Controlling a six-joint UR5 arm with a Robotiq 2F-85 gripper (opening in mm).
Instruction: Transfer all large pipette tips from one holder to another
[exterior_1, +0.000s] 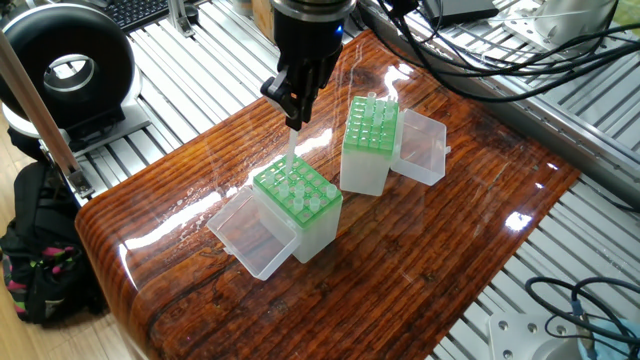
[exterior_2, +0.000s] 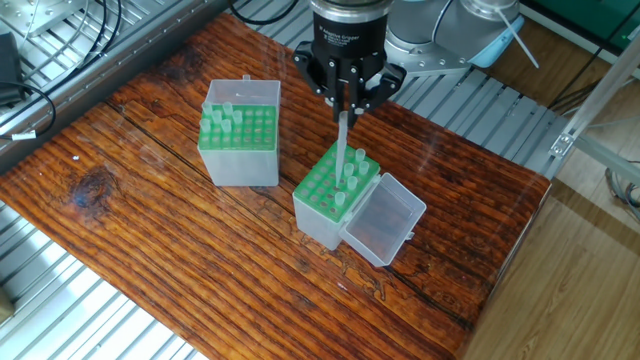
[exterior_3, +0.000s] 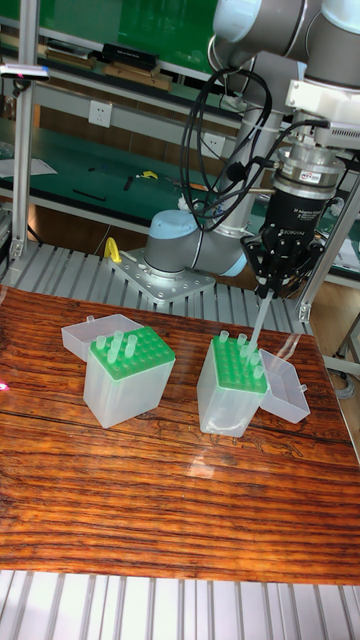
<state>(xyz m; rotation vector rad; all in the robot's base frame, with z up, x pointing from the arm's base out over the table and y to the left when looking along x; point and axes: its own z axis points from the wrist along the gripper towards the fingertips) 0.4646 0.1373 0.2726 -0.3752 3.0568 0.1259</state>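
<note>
Directly above the nearer-to-arm green rack (exterior_2: 338, 187), the gripper (exterior_2: 345, 100) is pinched on the upper end of one large pipette tip (exterior_2: 341, 150), which hangs from the jaws with its long axis close to vertical, narrow end down. In the tall fixed view the held tip (exterior_3: 256, 325) slants slightly, its lower end reaching toward the rack top (exterior_3: 237, 362) at about the level of the seated tips (exterior_3: 244, 345). Whether the point is inside a hole or just clear of the grid cannot be told; in one fixed view the tip (exterior_1: 291, 160) ends at the far edge of the green grid (exterior_1: 295, 189). Several other tips stand upright in this rack, just beside the held one. The second rack (exterior_2: 240, 127), well apart on the wooden table (exterior_2: 150, 230), also carries a group of upright tips (exterior_2: 225, 121). The coming motion turns on the tip axis lining up with a hole axis: any travel should run along the vertical, since the neighbouring tips leave little side clearance.
</note>
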